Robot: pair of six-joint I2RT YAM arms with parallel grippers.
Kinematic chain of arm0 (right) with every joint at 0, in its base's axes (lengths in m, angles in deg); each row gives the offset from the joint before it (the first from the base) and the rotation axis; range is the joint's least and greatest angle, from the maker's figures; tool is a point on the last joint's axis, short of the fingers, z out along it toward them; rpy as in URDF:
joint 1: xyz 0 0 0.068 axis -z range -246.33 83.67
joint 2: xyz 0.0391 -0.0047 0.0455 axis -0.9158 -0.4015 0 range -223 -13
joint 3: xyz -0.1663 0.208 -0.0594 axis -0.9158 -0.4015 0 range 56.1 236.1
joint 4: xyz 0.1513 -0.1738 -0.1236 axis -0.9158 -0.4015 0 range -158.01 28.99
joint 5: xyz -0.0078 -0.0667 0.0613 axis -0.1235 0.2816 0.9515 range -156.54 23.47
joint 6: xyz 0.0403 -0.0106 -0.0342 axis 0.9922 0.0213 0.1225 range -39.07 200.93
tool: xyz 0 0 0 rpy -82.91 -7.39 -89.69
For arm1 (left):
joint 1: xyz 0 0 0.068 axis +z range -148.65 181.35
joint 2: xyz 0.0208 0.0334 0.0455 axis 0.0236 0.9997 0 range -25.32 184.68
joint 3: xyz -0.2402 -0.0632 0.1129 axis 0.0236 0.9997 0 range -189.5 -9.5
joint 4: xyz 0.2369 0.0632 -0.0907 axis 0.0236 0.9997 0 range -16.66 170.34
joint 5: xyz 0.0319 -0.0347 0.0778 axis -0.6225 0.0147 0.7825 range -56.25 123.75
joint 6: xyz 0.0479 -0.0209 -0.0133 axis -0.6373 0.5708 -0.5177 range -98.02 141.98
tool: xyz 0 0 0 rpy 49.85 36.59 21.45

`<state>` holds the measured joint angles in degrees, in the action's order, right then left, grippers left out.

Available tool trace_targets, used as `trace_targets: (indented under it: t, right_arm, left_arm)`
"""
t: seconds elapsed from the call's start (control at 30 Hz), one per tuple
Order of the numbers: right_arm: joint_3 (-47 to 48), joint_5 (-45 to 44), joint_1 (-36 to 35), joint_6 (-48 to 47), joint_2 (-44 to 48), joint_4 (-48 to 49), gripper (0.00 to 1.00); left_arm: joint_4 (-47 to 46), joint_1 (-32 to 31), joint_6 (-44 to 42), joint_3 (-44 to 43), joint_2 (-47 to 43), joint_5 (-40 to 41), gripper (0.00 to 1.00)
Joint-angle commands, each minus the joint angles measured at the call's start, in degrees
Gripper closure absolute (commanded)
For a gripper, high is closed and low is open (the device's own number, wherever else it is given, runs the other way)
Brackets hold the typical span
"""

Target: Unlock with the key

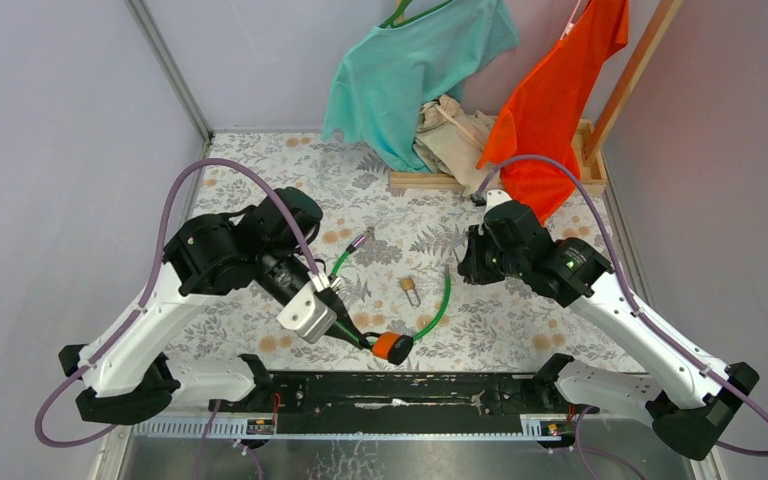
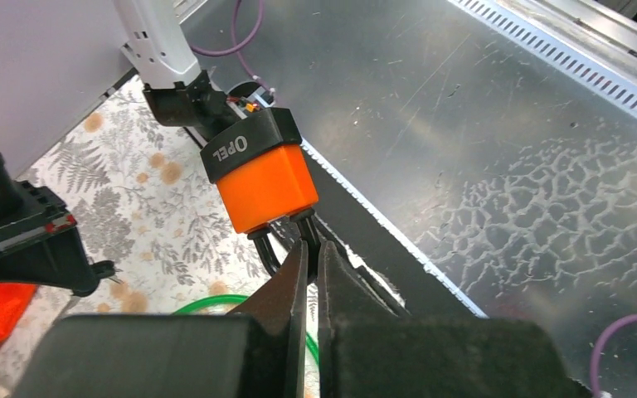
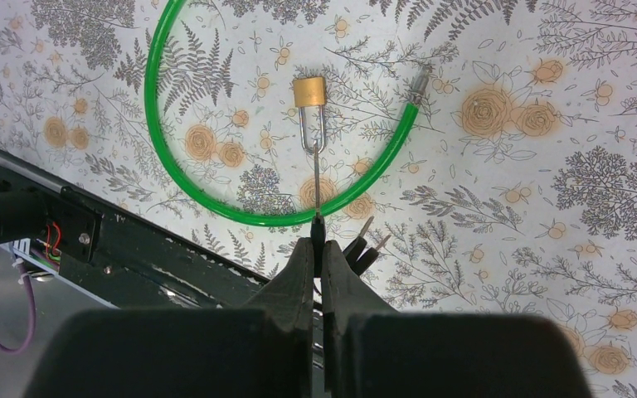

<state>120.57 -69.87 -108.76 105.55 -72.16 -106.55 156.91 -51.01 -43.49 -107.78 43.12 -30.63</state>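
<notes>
Near the black rail at the front of the floral-patterned cloth surface, my left gripper is pressed together on the black neck under the orange padlock. The chunky plastic lock has a black lettered cap, and that cap faces away from my fingers. A green cable, plastic-coated, curves away from the lock across the cloth in a wide loop and ends in a bare metal tip. Inside that loop lies a small brass padlock, its steel shackle pointing toward my right gripper. That gripper hangs over the near bend of the loop with its fingers closed tight. A thin silver strip stands out from between the tips and lines up with the brass shackle. I see it edge-on and cannot tell what it is. The tiny key, with a silver blade and a black plastic head, sits just beside my right gripper's fingertip, next to its twin key, and both blades point away from the gripper. I cannot tell whether the pair hangs from what I pinch or lies on the cloth. The tiny key is well apart from the orange padlock, which is across the surface in my other gripper.
</notes>
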Motion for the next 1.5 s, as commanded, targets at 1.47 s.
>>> trace_targets:
  t: [1.47]
  right_arm:
    - [4.6, 0.5, -0.2, -0.7, 0.7, 0.8, 1.0]
  left_arm:
    - [-44.6, 14.5, -1.6, 57.4, -2.8, 23.1, 1.0]
